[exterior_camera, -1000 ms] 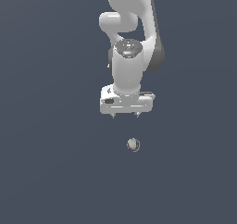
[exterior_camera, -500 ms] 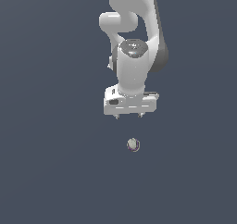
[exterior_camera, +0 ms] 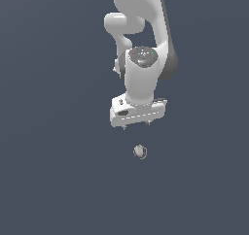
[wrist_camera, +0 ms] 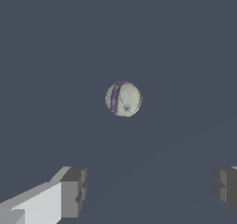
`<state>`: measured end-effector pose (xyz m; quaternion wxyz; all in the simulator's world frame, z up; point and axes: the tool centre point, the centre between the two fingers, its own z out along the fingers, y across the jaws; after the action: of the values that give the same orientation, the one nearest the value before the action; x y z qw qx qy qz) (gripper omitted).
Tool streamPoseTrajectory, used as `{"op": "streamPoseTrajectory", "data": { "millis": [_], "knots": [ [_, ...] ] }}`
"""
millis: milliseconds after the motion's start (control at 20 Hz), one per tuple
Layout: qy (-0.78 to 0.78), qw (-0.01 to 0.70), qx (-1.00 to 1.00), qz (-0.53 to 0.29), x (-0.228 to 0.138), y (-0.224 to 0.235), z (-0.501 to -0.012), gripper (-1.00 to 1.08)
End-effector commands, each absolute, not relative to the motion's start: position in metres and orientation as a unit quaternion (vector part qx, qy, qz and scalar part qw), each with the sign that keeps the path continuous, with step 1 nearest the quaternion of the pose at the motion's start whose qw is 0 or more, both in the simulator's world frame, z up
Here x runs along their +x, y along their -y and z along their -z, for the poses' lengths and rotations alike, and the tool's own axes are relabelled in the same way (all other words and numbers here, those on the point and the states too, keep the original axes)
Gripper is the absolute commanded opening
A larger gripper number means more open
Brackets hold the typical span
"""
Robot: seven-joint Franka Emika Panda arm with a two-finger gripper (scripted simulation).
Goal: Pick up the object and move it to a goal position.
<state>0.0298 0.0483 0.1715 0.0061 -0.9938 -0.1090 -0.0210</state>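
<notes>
1 ball (exterior_camera: 140,152) just beyond the wide-spread claw (exterior_camera: 136,126), untouched

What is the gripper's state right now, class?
Gripper: open, jaws wide apart and empty; the ball lies free, ungrasped.

1. The object (exterior_camera: 140,152) is a small, roundish, slightly lumpy ball, far smaller than the arm above it.
2. Its surface is mottled grey-beige like stone, with thin dark crack-like lines; the wrist view (wrist_camera: 123,99) shows these most clearly.
3. A purple band curves over one side of it, running roughly pole to pole in the wrist view.
4. It lies alone on the plain dark grey-blue surface, untouched, nothing resting against it.
5. In the exterior view it sits just below centre.
</notes>
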Motion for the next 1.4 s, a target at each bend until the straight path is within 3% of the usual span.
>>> {"op": "streamPoseTrajectory", "data": {
  "millis": [0, 1350],
  "knots": [
    [0.138, 0.004, -0.99, 0.02, 0.033, -0.05, -0.168, 1.0],
    [0.508, -0.003, -0.861, 0.003, 0.076, -0.069, -0.111, 1.0]
  ]
}}
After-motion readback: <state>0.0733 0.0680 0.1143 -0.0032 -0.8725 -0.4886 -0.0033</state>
